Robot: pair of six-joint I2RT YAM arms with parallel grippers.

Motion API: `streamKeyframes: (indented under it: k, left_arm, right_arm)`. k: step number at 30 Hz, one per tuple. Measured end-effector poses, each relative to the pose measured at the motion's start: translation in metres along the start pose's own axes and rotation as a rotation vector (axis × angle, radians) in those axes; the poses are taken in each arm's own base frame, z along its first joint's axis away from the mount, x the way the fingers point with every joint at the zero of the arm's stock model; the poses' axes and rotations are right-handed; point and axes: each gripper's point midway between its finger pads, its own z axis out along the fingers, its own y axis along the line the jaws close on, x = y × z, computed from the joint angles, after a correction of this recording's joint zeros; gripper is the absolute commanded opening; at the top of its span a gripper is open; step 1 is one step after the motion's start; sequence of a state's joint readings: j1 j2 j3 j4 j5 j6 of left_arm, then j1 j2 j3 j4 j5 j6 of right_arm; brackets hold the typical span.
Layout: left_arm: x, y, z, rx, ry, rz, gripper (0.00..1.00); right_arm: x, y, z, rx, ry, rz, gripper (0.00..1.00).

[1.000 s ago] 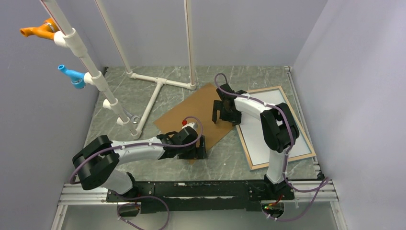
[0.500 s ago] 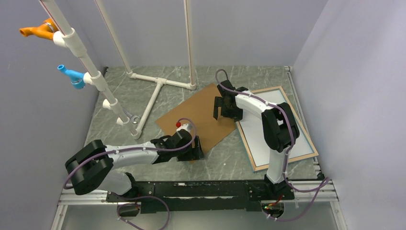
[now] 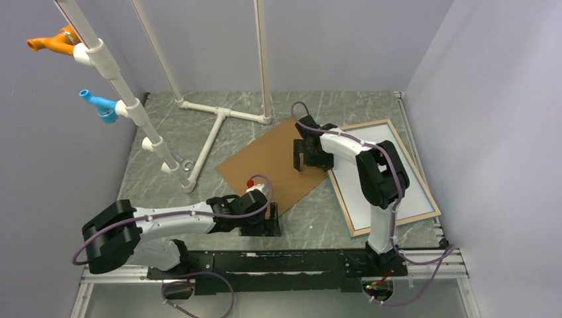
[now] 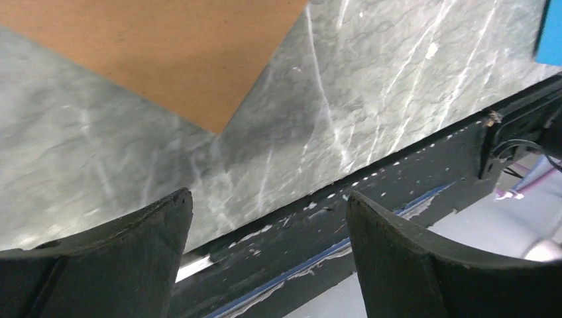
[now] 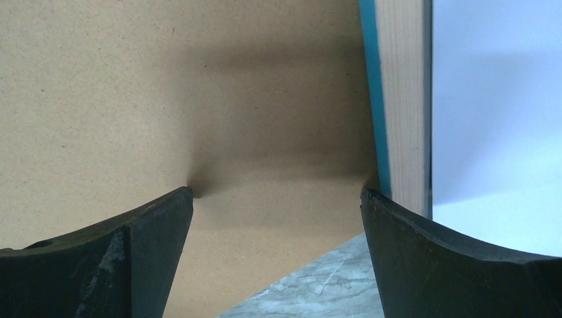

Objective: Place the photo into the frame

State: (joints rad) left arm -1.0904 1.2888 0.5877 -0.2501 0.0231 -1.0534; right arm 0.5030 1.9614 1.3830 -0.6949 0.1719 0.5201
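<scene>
Marble table (image 3: 331, 106); frame (image 3: 394, 223) light wood, blue edge, white inside.

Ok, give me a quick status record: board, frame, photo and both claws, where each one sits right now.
board: brown, flat on the table, right edge meeting the frame
frame: flat at right, wood face up
photo: apparently inside the frame, white side up, print not visible
left claw: open, empty, low over the table off the board's near corner
right claw: open, empty, over the board beside the frame's left edge
</scene>
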Motion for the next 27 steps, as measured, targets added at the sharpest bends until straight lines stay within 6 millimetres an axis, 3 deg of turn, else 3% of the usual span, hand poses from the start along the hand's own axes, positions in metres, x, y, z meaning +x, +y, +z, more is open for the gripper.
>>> streamKeyframes:
  k: [4,8,11,14,18,24,27]
  left_arm:
    - [-0.016,0.001,-0.018,-0.05,-0.029,0.047,0.79]
    - [-0.06,-0.016,-0.036,-0.036,-0.128,0.065,0.64]
    - [-0.086,-0.006,-0.038,-0.084,-0.178,0.06,0.51]
    - [-0.099,0.015,-0.027,-0.182,-0.177,0.063,0.36]
    - [-0.102,0.039,-0.001,-0.31,-0.121,0.1,0.21]
    - [-0.1,0.057,0.021,-0.406,-0.062,0.138,0.02]
    - [-0.102,0.057,0.023,-0.41,-0.063,0.142,0.0]
  right_arm:
    - [0.005,0.007,0.003,-0.004,0.0,-0.024,1.0]
    - [0.009,0.02,0.003,-0.026,-0.016,-0.05,0.99]
    - [0.013,0.031,0.004,-0.045,-0.03,-0.073,1.0]
    - [0.015,0.035,0.003,-0.056,-0.043,-0.081,0.99]
    - [0.018,0.039,0.002,-0.07,-0.059,-0.09,0.99]
    - [0.028,0.047,-0.002,-0.09,-0.06,-0.115,1.0]
    - [0.03,0.049,-0.004,-0.093,-0.058,-0.119,1.0]
